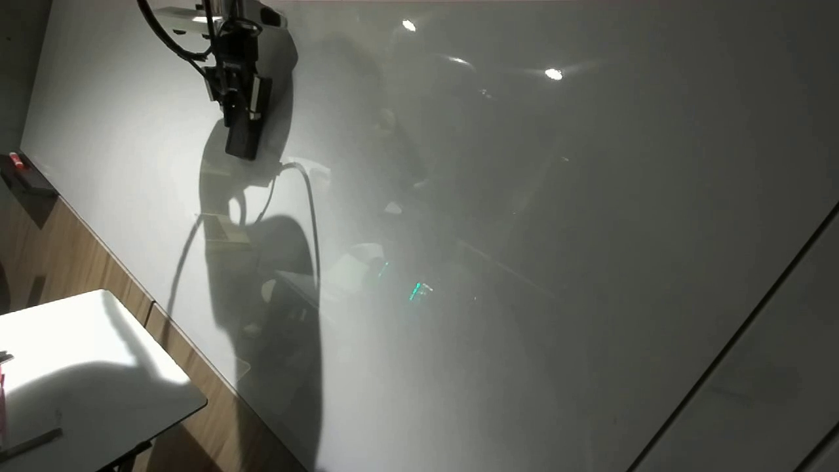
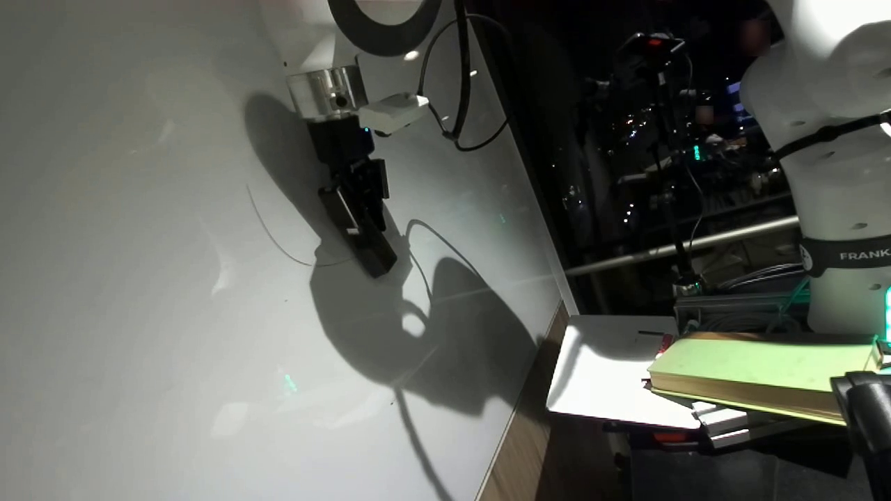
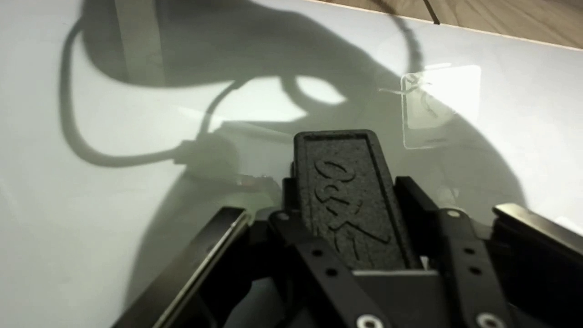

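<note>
Drawn in narrow, the tool (image 3: 347, 193) grips a dark eraser (image 3: 355, 207) by its long sides; the block's back carries cut lettering too dim to read. Its free end juts out ahead of the grip, over the whiteboard (image 1: 524, 328), and both exterior views show the shadow (image 2: 369, 327) of the arm (image 2: 327, 94) spread across the board around it. Whether the eraser touches the board or stands just off it is not clear. Judging from that grip, the picking-up is done and the release is not; whether any rubbing over the board is done or left cannot be read from these views. Beside the eraser, in an exterior view, runs a thin curved line (image 2: 271, 240), which may be ink, a shadow or a reflection.

Farther out, a wood-grained strip (image 1: 78, 249) borders the board, and a dark ledge (image 1: 36, 180) near its corner holds a small red thing (image 1: 16, 160). Well apart from the tool, a white surface (image 1: 72, 334) carries a dark bar (image 1: 33, 444). In an exterior view a thick green book (image 2: 752, 362) overlaps that surface's edge; whether it rests there is not clear.
</note>
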